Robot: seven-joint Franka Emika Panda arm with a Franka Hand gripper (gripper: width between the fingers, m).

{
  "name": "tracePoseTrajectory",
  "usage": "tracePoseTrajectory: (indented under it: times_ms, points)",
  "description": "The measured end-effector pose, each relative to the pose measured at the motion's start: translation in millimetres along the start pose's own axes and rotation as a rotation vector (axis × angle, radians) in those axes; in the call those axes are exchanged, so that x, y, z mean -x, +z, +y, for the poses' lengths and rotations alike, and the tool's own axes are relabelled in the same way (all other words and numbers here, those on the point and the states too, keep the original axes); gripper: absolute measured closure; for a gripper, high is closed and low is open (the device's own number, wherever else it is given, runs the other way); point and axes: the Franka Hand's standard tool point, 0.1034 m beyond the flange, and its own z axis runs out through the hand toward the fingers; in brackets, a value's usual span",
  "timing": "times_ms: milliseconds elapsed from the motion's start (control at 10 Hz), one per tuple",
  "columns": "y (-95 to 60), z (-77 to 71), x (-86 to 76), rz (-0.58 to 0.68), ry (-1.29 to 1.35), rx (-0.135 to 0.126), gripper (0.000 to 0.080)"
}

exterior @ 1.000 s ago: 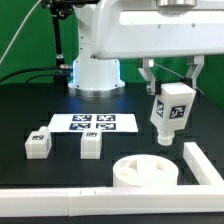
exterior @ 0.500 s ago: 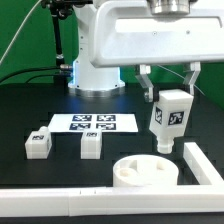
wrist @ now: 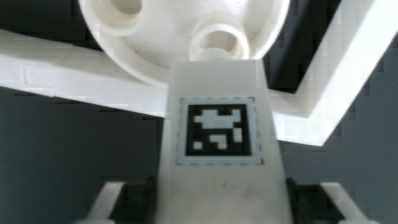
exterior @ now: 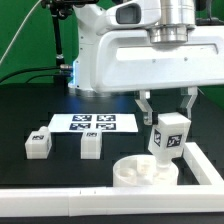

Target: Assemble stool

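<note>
My gripper (exterior: 166,108) is shut on a white block leg (exterior: 167,136) with a black-and-white tag, held upright just above the round rimmed seat (exterior: 140,174) near the front right. In the wrist view the leg (wrist: 222,130) fills the centre, its far end over the seat (wrist: 160,45) next to a round hole in the disc. Two more legs lie on the table at the exterior view's left, one further left (exterior: 38,143) and one nearer the middle (exterior: 91,144).
The marker board (exterior: 92,123) lies behind the loose legs. A long white L-shaped bar (exterior: 60,204) runs along the front edge and up the right side (exterior: 204,162), close to the seat. The robot base (exterior: 95,70) stands at the back.
My gripper has carried the leg down to right over the seat's rim.
</note>
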Motion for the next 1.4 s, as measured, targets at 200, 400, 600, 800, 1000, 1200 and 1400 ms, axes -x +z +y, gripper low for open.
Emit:
tracePoseTrajectory:
  times_ms: [200,400,600,800,1000,1200,1400]
  points:
    - [3.7,-2.2,0.6,-0.002,0.003,-0.002,0.0462]
    - [10.0,-7.2,3.7,-0.002,-0.002,-0.004,0.0462]
    - [14.9,-6.6,6.8,-0.007,-0.003,-0.004,0.0462]
    - [17.8,-6.9,8.9,-0.012,-0.003,-0.005,0.0462]
    - [22.1,-7.7,10.9,-0.014,-0.004,-0.006,0.0462]
    - [23.1,-9.9,8.4,0.002,-0.007,-0.005,0.0462]
    - [23.0,-10.7,8.2,0.003,-0.008,-0.005,0.0462]
